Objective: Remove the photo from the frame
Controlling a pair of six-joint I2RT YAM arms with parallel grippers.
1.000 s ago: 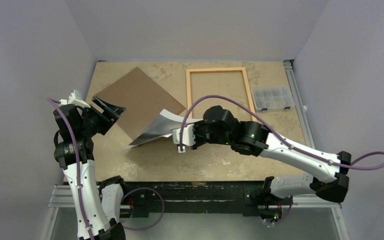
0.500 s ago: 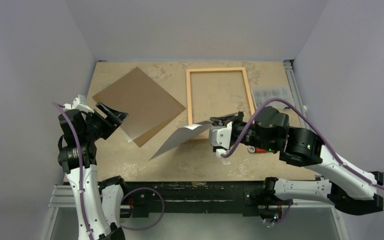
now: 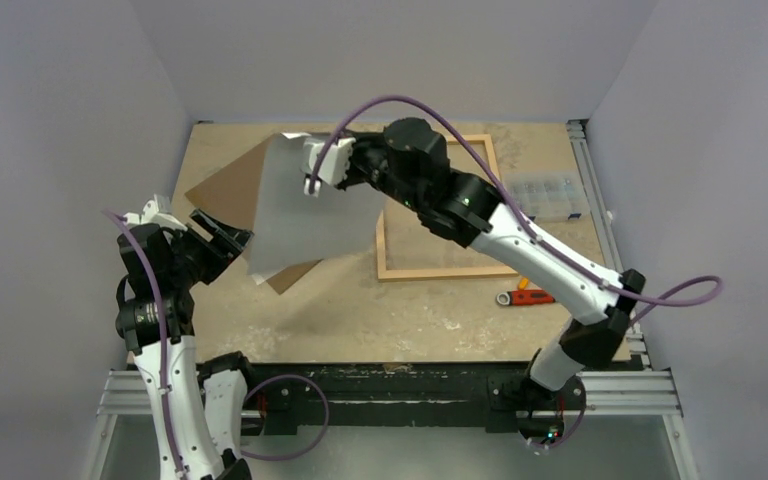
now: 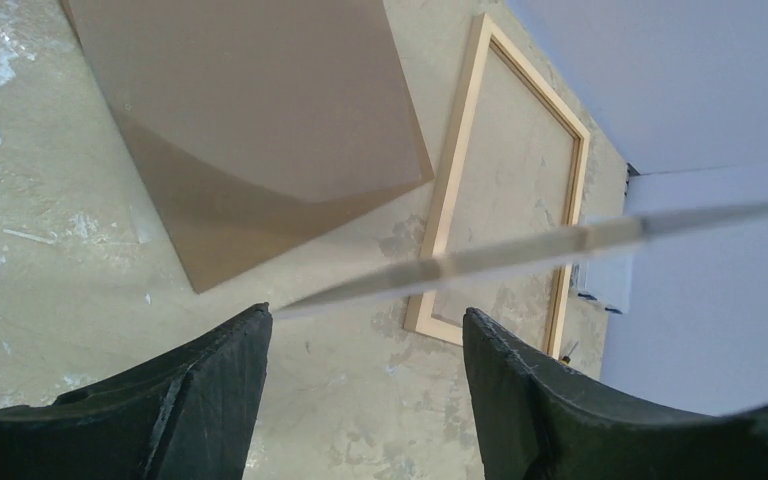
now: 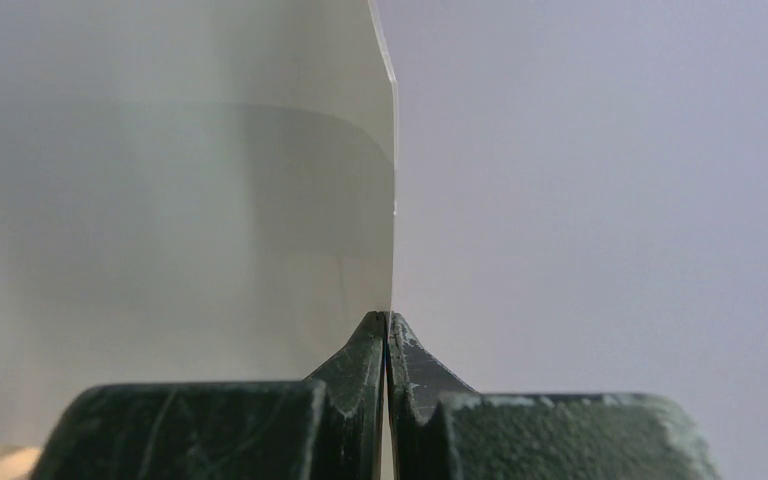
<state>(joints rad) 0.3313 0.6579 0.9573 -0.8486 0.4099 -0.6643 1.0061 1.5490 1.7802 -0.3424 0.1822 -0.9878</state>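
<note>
While aloft, photo [image 3: 305, 215] between right fingers [image 5: 356, 362]

Your right gripper [image 5: 388, 325] has swung back and left, carrying the photo [image 3: 305, 215] up over the board [image 3: 222, 187], pale side showing.

Walls [image 3: 390, 60]: 3, plain pale lilac-grey, bare.
Bench [image 3: 360, 310]: tan board, mottled, with white scuffs.
Rails [image 3: 650, 405]: aluminium extrusion along the bench's near edge and right side.
Light: soft, even, with faint shadows on the board.
</note>
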